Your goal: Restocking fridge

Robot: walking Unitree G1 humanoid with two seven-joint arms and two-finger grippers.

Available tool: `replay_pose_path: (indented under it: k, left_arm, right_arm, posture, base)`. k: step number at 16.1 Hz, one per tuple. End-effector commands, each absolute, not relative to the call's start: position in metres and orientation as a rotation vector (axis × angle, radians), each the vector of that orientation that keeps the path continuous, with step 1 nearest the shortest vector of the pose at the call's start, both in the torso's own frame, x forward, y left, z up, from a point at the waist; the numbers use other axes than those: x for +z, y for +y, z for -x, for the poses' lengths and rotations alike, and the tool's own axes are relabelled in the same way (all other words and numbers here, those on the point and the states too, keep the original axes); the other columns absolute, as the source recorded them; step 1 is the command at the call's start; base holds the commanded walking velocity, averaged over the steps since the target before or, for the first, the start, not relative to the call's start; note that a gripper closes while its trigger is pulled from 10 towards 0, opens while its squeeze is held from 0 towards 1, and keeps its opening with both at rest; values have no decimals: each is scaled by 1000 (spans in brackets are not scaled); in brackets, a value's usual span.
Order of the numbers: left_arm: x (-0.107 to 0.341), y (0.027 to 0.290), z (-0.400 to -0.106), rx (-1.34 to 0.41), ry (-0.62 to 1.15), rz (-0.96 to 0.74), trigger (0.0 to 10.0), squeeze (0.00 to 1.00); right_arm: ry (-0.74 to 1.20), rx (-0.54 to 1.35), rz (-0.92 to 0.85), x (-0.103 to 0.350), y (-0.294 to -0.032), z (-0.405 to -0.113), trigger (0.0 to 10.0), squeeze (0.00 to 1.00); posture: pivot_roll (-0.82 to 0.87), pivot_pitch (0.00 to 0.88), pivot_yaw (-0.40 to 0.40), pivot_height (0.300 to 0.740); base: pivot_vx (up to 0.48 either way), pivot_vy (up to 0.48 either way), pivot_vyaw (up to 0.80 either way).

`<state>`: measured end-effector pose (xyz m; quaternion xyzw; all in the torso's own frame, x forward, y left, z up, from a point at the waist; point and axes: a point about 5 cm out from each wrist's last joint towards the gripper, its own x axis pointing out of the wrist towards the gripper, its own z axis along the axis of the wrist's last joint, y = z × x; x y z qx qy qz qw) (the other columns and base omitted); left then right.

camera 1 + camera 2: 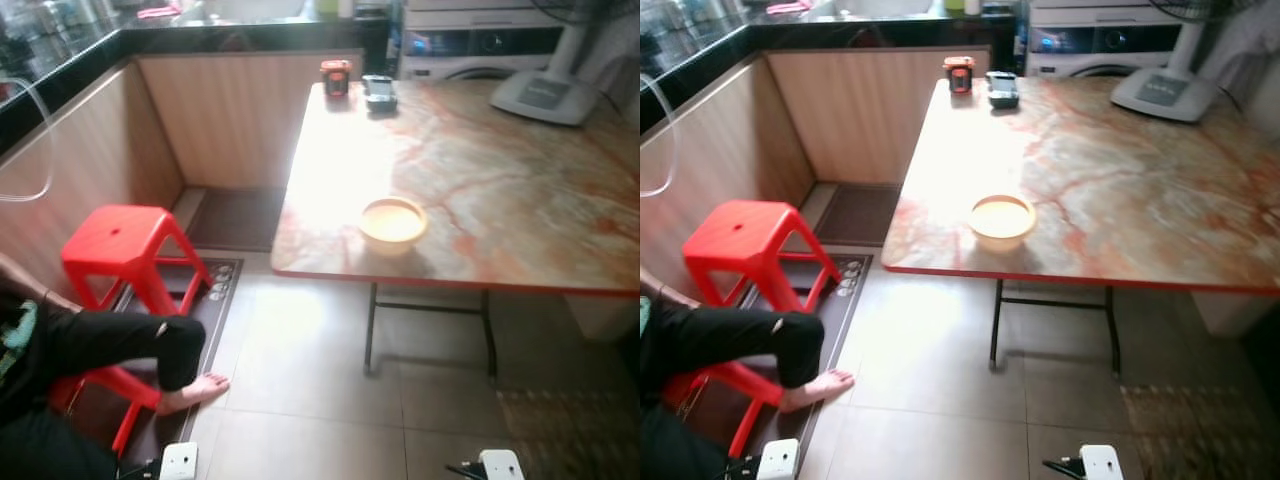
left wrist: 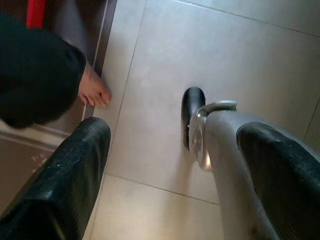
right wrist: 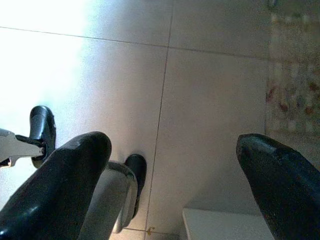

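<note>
Grey tiles lie under both my arms, hanging idle, left pincer [image 2: 170,175] and right pincer [image 3: 172,185] released. Yellow bowl [image 1: 393,223] sits on the bench [image 1: 520,190]; a person's foot [image 1: 195,392] and red stool [image 1: 125,250] stand near.

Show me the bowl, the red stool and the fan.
bowl [image 1: 393,224], left eye view, inside middle.
red stool [image 1: 115,234], left eye view, seat top.
fan [image 1: 544,97], left eye view, base.
</note>
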<state>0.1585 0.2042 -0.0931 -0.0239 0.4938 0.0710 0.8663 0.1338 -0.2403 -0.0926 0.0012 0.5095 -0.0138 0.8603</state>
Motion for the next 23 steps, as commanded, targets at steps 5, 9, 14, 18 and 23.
replay_pose_path:
  k: [5, 9, 14, 18, 23]
  left_arm:
    - [-94, 209, -154, 162, 1051, 50, 10000, 0]
    - [-94, 208, -154, 158, 1050, 49, 10000, 0]
    - [-94, 208, -155, 159, 1048, 41, 10000, 0]
    - [-93, 208, -156, 145, 1047, 25, 10000, 0]
    - [-93, 209, -156, 142, 1048, 23, 10000, 0]
  right_arm:
    - [1061, -14, 0, -92, -237, -138, 10000, 0]
    - [1064, -11, 2, -92, -237, -139, 10000, 0]
    - [1066, -11, 10, -91, -238, -139, 10000, 0]
    - [1065, -11, 8, -91, -238, -139, 10000, 0]
    - [1062, -15, 0, -91, -238, -140, 10000, 0]
  posture:
    - [-84, 0, 40, 740]
    - [-89, 0, 42, 740]
    - [-85, 0, 39, 740]
    - [-87, 0, 39, 740]
    - [-86, 0, 40, 740]
  base:
    - [277, 0, 0]
    - [284, 0, 0]
    - [227, 0, 0]
    - [0, 0, 0]
    - [0, -414, 0]
